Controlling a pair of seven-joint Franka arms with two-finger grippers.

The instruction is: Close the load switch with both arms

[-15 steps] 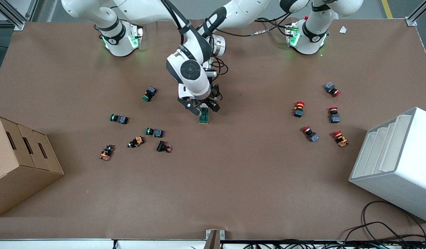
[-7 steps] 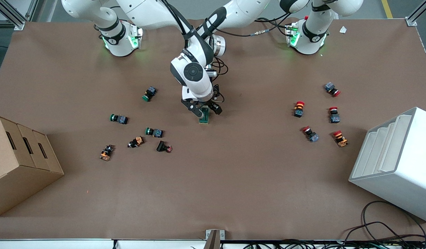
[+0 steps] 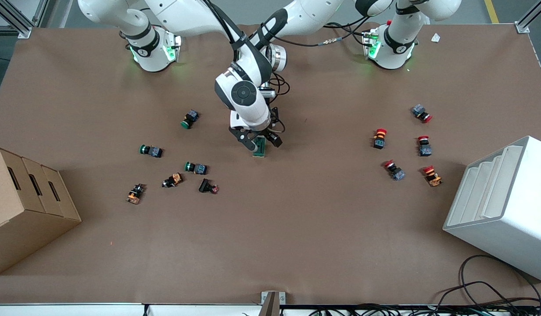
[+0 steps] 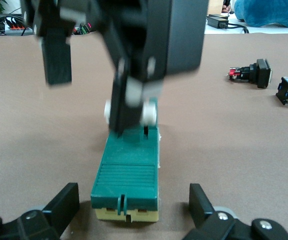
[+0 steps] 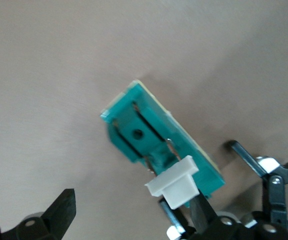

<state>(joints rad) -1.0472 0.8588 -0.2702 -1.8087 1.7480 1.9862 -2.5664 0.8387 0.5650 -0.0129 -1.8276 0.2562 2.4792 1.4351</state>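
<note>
Shifting toward three o'clock and down over the last second, the right gripper [image 3: 258,141] now presses an open finger against the white lever [image 5: 175,186] of the load switch [image 3: 259,148] at mid-table, while the left gripper [image 4: 129,212] straddles it, spread, so closing looks underway.

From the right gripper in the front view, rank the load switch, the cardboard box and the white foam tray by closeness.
1. load switch, directly under the right gripper
2. white foam tray, at the left arm's end
3. cardboard box, at the right arm's end, slightly farther

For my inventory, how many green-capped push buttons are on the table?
3 green-capped push buttons toward the right arm's end: one farthest from the front camera, one nearer, one nearest. Others may be hidden.
</note>
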